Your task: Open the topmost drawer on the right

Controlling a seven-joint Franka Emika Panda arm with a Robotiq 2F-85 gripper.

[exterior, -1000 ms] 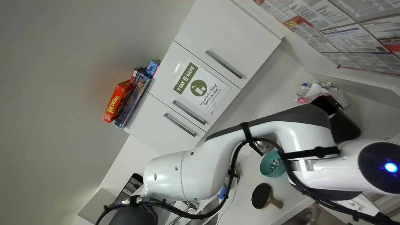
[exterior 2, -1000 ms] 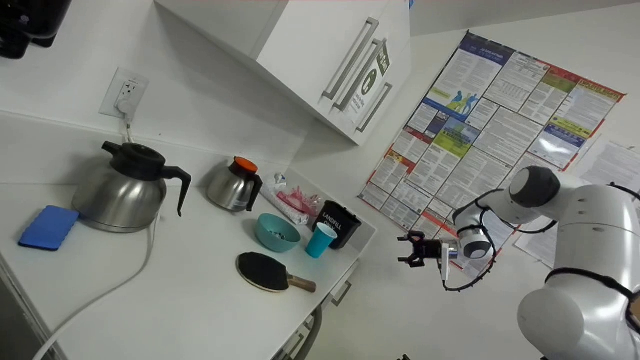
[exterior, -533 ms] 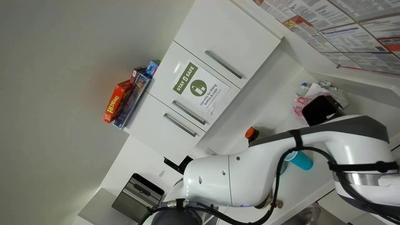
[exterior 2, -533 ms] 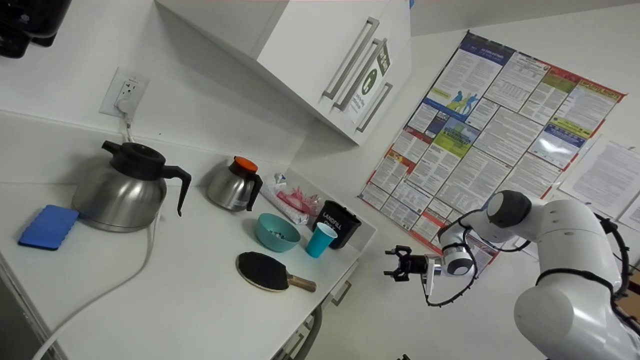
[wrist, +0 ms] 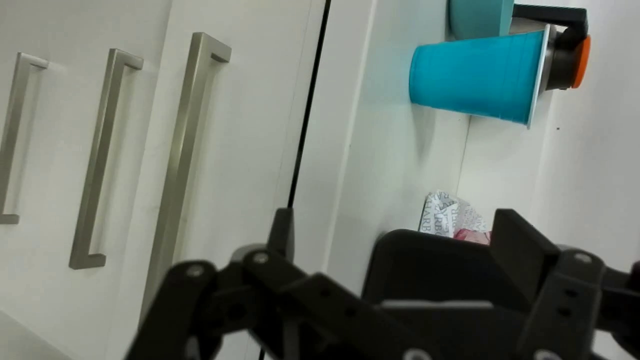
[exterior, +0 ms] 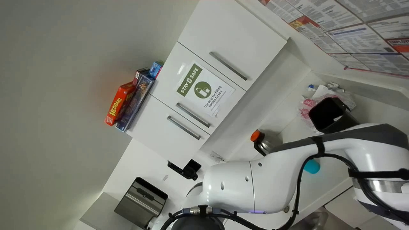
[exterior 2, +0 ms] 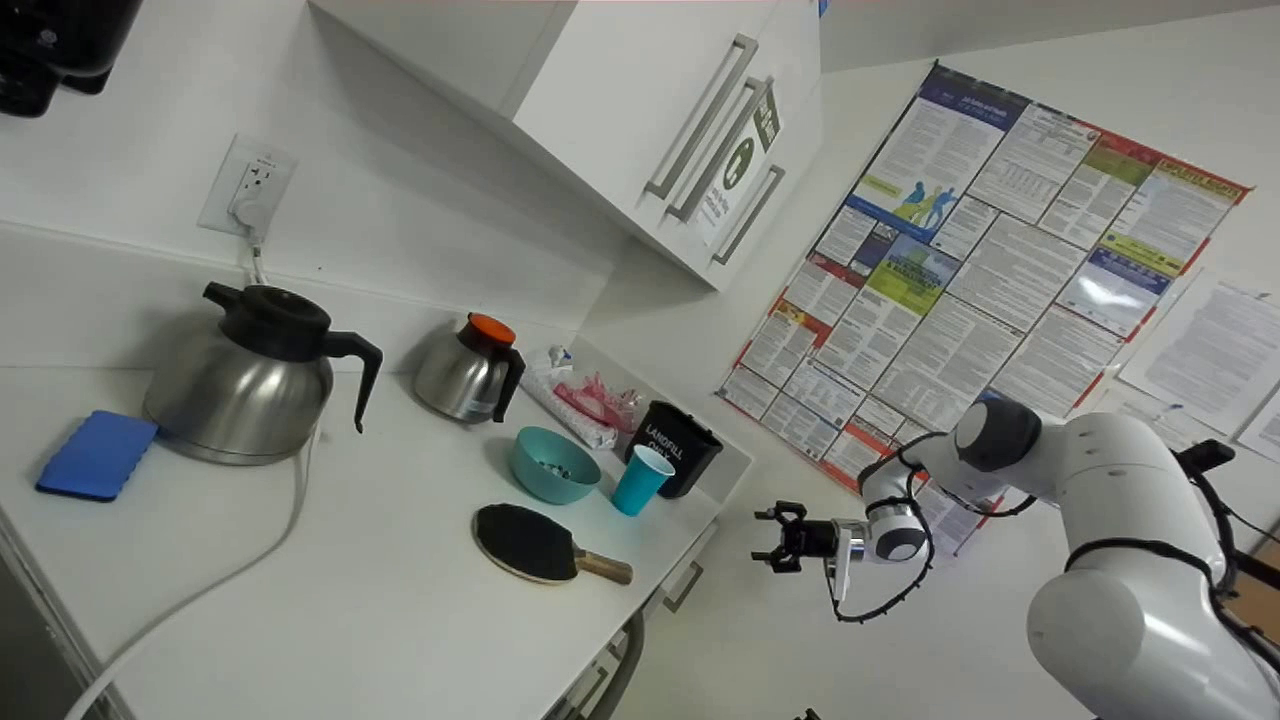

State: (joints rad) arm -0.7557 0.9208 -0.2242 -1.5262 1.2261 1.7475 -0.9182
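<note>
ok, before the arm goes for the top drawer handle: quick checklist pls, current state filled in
1. Pincer open, holding nothing: ok.
2. Top drawer shut before the pull: ok, its front looks closed.
3. Handle in sight: ok in the wrist view, though the pincer hides one end.
4. Handle between the pincer's jaws: not ok, it lies outside them, to the left in the wrist view.
5. Clearance to the black bin: ok; the pincer overlaps it in the wrist view, but is clear of it.
6. Blue cup upright on the counter: ok.
</note>
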